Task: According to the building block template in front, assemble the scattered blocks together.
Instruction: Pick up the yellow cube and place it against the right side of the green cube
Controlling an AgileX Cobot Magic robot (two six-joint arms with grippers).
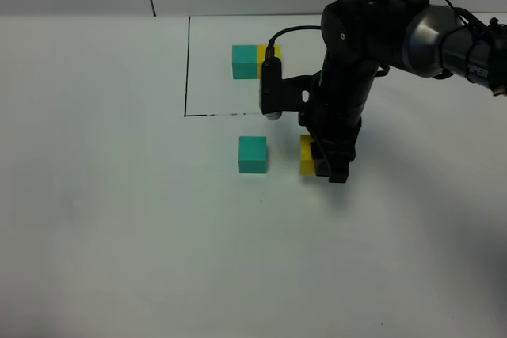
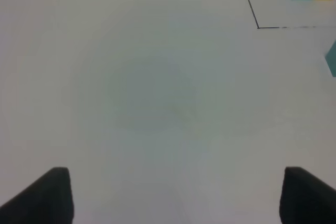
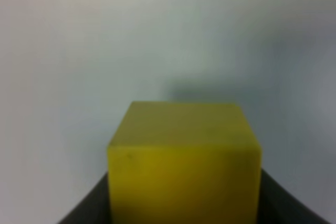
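— Yellow cube (image 1: 306,156): where is it?
— Between the right jaws, which are closed on its two sides. The right wrist view shows it filling the space between the dark fingers (image 3: 92,213). It is near the middle of the white bench (image 1: 119,219), under the black right arm (image 1: 348,77). Whether it rests on the bench or hangs just above it cannot be told.
— And the teal cube (image 1: 253,154)?
— Loose on the bench, just left of the yellow one, with a clear gap between them. Nothing holds it.
— The template?
— The building block template (image 1: 245,62) lies farther back, inside the thin black outline (image 1: 188,69). Its teal block is on the left with the yellow one joined to its right, and the arm half hides the yellow part. Both scattered cubes lie nearer than the outline's near edge.
— The left jaws?
— Wide open, holding nothing. Their two dark fingertips (image 2: 47,195) stand well apart above bare bench, away from the cubes. The template and a sliver of the teal cube show at the edge of the left wrist view.
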